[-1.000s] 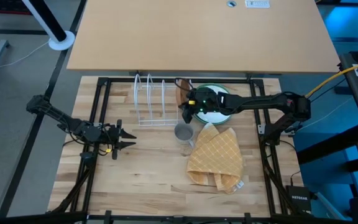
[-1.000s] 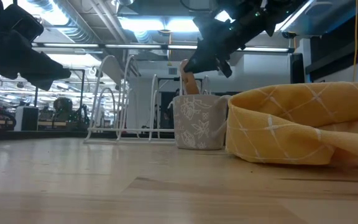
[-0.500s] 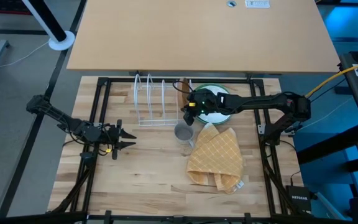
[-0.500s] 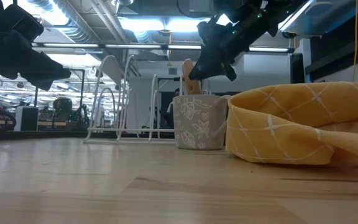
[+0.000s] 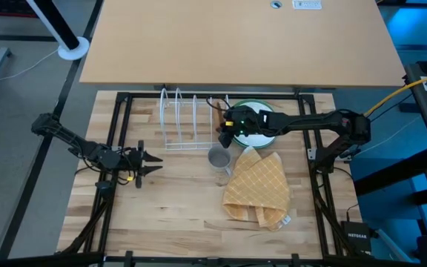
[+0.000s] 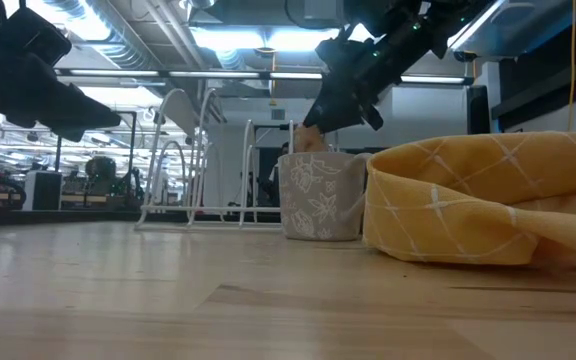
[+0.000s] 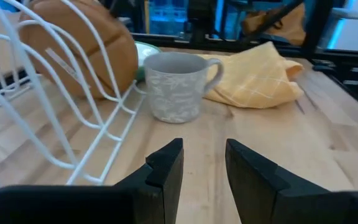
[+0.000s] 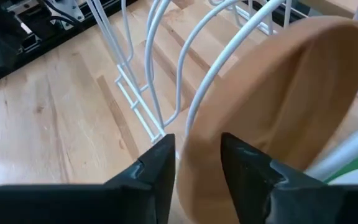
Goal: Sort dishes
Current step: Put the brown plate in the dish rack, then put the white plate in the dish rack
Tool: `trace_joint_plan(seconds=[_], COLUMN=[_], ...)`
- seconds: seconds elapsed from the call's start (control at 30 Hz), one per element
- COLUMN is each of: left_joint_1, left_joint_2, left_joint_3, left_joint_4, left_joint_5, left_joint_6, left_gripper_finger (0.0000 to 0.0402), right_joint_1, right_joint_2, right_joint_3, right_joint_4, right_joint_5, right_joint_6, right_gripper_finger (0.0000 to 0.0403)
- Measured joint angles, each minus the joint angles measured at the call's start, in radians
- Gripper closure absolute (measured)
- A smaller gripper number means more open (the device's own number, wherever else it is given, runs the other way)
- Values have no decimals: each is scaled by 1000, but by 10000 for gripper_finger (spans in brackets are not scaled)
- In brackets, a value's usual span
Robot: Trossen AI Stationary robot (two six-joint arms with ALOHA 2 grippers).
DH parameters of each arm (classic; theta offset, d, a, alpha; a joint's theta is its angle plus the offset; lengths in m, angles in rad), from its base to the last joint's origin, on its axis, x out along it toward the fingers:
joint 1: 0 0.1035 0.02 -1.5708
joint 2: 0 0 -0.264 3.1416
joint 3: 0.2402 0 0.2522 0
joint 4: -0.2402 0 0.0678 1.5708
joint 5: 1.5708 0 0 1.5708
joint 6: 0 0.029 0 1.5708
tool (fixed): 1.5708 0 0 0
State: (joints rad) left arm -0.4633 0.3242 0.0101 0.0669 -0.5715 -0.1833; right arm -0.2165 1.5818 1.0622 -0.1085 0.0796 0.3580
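Observation:
The brown wooden plate [image 8: 272,93] stands on edge between the wires at the right end of the white wire rack [image 5: 182,122]. It also shows in the left wrist view [image 7: 82,50]. My right gripper [image 8: 197,142] is part open around it, above the rack's right end [image 5: 224,127]. A white plate on a green one [image 5: 262,122] lies flat under the right arm. No dark teal plate can be made out. My left gripper [image 5: 145,165] hangs open and empty over the table's left part [image 7: 201,158]. My right gripper has the brown plate's rim [image 8: 199,165] loosely between its two parted fingers, one at each face. The fingers come from the table's right, slanting down. The plate stands nearly upright among the rack's wires [image 8: 229,56]. I cannot tell whether its lower edge rests on the rack.
A grey patterned mug [image 5: 219,157] stands just in front of the rack's right end. The yellow checked cloth [image 5: 258,189] lies crumpled near it, toward the table's near right. Bare wood lies between my left gripper and the mug.
My right gripper has gone down with the brown plate, which now sits lower between the rack's wires and shows less above the mug in the low view.

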Motion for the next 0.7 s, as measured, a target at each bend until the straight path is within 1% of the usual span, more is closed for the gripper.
trace_joint_plan(seconds=[0.27, 0.43, 0.57, 0.7], left_joint_1=[0, 0, 0, 0], left_joint_2=[0, 0, 0, 0], left_joint_3=[0, 0, 0, 0], left_joint_4=[0, 0, 0, 0], left_joint_5=[0, 0, 0, 0], left_joint_6=[-2, -4, -4, -4], left_gripper_finger=[289, 289, 289, 289], right_joint_1=[0, 0, 0, 0], right_joint_2=[0, 0, 0, 0], right_joint_3=[4, 52, 148, 280], right_joint_4=[0, -35, -185, -439], right_joint_5=[-10, -28, -19, -19], right_joint_6=[-5, -115, -175, -211], right_gripper_finger=[265, 265, 265, 265])
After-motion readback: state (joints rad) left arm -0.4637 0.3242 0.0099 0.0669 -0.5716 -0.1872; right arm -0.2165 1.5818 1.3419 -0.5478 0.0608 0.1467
